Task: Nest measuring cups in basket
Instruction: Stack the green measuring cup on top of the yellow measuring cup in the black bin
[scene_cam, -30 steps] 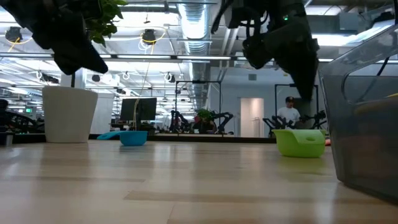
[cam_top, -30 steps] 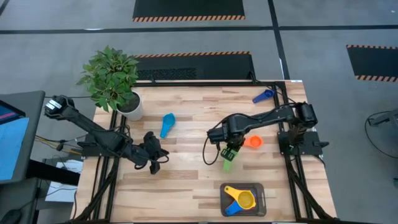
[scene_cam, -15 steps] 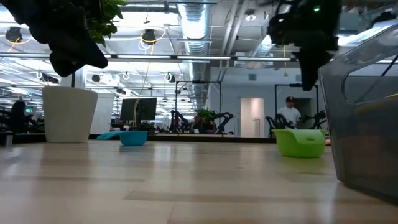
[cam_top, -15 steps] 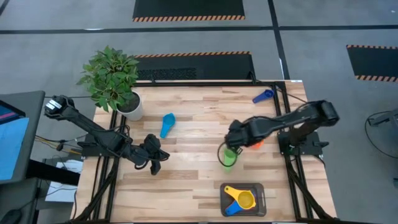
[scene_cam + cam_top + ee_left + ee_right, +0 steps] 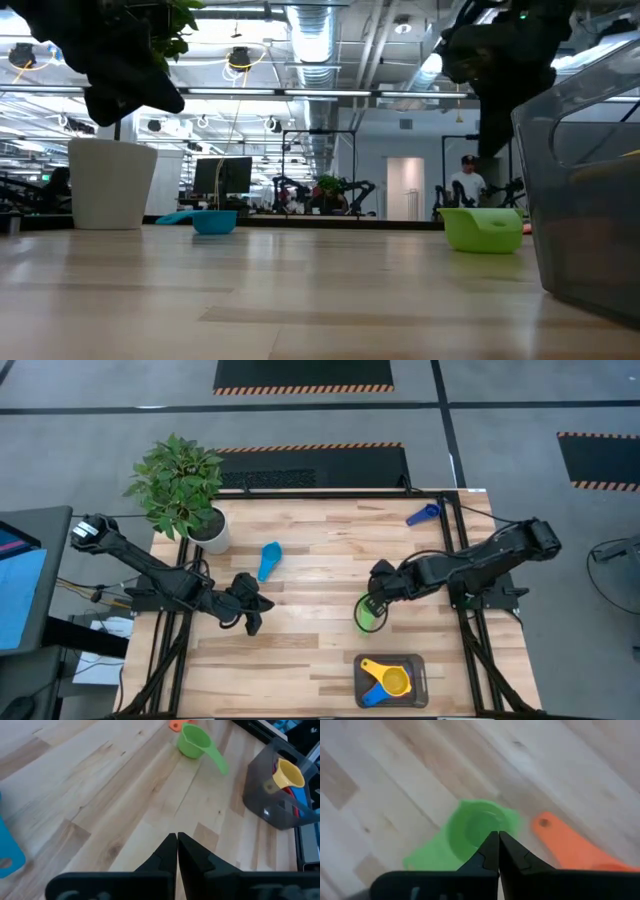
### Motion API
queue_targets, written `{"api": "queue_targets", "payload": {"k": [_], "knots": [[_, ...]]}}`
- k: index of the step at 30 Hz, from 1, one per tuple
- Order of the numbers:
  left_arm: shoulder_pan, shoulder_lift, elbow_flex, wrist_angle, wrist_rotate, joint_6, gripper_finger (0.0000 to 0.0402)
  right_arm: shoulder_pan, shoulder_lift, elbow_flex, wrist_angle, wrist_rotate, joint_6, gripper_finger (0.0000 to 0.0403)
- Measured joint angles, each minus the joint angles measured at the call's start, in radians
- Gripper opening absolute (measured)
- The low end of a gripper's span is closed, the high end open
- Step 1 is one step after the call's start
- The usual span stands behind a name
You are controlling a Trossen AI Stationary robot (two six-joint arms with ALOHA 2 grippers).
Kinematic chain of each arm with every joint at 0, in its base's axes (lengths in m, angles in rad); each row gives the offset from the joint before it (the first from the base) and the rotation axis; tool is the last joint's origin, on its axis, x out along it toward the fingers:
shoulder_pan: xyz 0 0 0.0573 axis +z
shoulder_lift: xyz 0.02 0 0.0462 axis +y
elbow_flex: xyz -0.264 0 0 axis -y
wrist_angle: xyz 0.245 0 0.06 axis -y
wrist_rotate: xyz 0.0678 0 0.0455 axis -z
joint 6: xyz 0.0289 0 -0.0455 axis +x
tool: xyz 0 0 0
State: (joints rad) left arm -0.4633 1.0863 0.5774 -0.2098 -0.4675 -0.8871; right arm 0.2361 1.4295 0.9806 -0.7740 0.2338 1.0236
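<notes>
1. Since a second ago the right arm has turned its pincer while keeping it in nearly the same place. The green cup point(image 5: 368, 614) has stayed where it was. The right pincer point(image 5: 377, 598) now hovers above the green cup; its fingers are pressed together and hold nothing.
2. The left pincer point(image 5: 252, 622) waits near the left edge, also pressed together and empty, much as it was.
3. Handling, judged from appearance: the measuring cups look like thin rigid plastic. They are probably light, smooth and apt to slide or tip when nudged. They are unlikely to break.
4. Grip point: the flat handle, or one wall of the bowl with a finger inside the rim. The green cup stands mouth up, right of centre, with its handle pointing toward the near edge.
5. Location of the basket point(image 5: 419, 663): near edge, right of centre.
6. Count, visible cups: six.
   - In the basket: one yellow cup point(image 5: 389, 678) nested over one blue cup point(image 5: 373, 695).
   - On the counter: one green cup; one orange cup point(image 5: 175, 725) just beside it, largely hidden under the right arm in the overhead view; one light blue cup point(image 5: 269, 559) left of centre; one dark blue cup point(image 5: 422, 514) at the far right corner.
7. Count, baskets: one.
</notes>
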Motion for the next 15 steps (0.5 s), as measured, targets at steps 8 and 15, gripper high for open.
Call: {"api": "queue_targets", "payload": {"k": [8, 15], "knots": [[0.001, 0.000, 0.000, 0.021, -0.001, -0.007, 0.0000, 0.022, 0.047, 0.000, 0.057, -0.022, -0.079, 0.0078], [0.000, 0.000, 0.000, 0.029, -0.001, -0.018, 0.0000, 0.054, 0.066, 0.000, 0.014, -0.023, 0.085, 0.0159]]}}
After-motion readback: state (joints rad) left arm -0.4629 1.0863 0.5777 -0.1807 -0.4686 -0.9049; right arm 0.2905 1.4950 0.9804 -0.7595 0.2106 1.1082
